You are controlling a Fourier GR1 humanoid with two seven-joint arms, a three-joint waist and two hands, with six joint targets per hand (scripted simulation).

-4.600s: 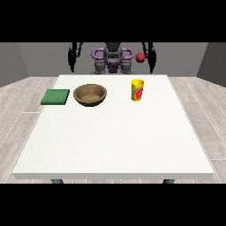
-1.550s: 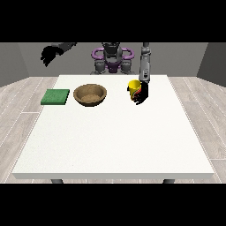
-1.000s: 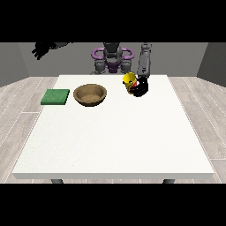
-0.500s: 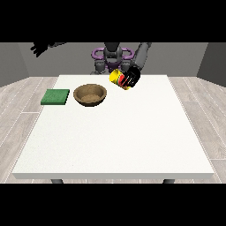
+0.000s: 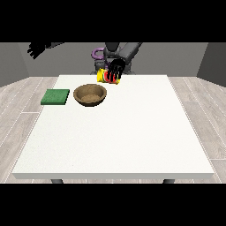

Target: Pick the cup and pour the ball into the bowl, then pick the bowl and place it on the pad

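I have the cup (image 5: 106,76) up off the tabletop (image 5: 114,132), gripped by the hand at the view's right (image 5: 115,70). Its fingers (image 5: 114,75) are curled down over the cup's side, so it is grasping the cup. The cup is yellow with a red band and lies tipped on its side, its mouth turned toward 9 o'clock. It hangs just beyond the bowl's far rim, at about 1 o'clock from the bowl (image 5: 90,95).

I cannot make out the ball.

The bowl is brown and sits upright on the tabletop, toward the far left part of it. The green pad (image 5: 55,96) lies flat at 9 o'clock from the bowl, near it but apart, close to the tabletop's left edge.

The hand at the view's left (image 5: 37,48) is raised well away from everything, out past the tabletop's far left corner, at roughly 10 o'clock from the pad. It holds nothing; whether its fingers are spread or curled I cannot tell from here.
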